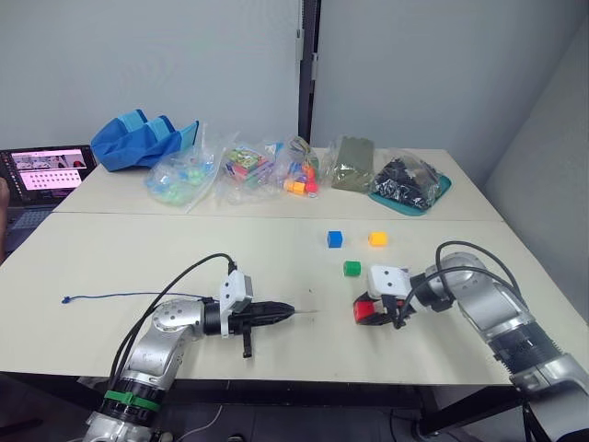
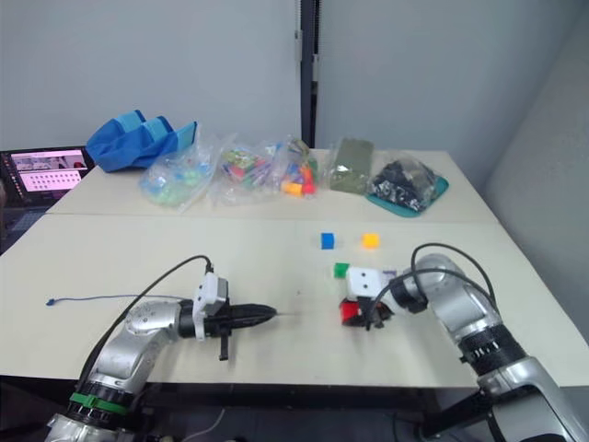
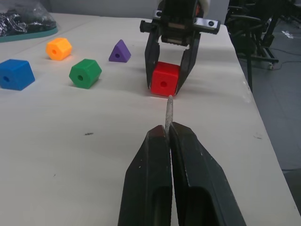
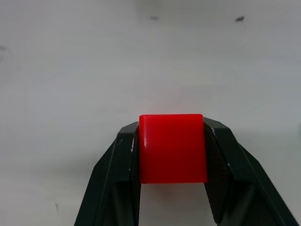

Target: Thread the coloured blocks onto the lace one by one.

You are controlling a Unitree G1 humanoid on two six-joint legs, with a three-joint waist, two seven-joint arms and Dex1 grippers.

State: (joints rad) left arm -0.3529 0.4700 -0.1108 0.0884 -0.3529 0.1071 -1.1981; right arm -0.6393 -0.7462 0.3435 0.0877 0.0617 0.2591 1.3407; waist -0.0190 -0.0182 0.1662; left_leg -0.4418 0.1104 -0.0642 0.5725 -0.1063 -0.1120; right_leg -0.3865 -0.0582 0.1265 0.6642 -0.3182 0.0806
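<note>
The red block (image 3: 164,80) sits on the pale table (image 1: 184,258) at lower right of centre in the head views, clamped between the two black fingers of the right gripper (image 3: 169,89). Its round hole faces the left gripper (image 3: 165,134), whose fingers are pressed together on the stiff pale tip (image 3: 169,109) of the lace (image 1: 120,296).

The tip pokes out past the fingertips, its long axis running roughly level with the table and aimed at the red block's hole, with a gap between them. The dark blue cord trails away along the table toward the left edge of the frame and ends in a small knot.

The block looks like hard, smooth plastic, light and rigid; squeezed on two flat opposite sides it should hold steady, though it may slip if the grip loosens. The cord appears limp, so only the stiff tip can be steered, and holding it close behind the point, as here, seems the best purchase.

Just above the red block in the head views lie the green block (image 1: 352,268), the blue block (image 1: 334,239) and the yellow-orange block (image 1: 377,238), all loose, with the purple block (image 3: 119,51) beside them in the left wrist view.

Clear bags of toy pieces (image 1: 248,170) line the table's far side, upper centre.
</note>
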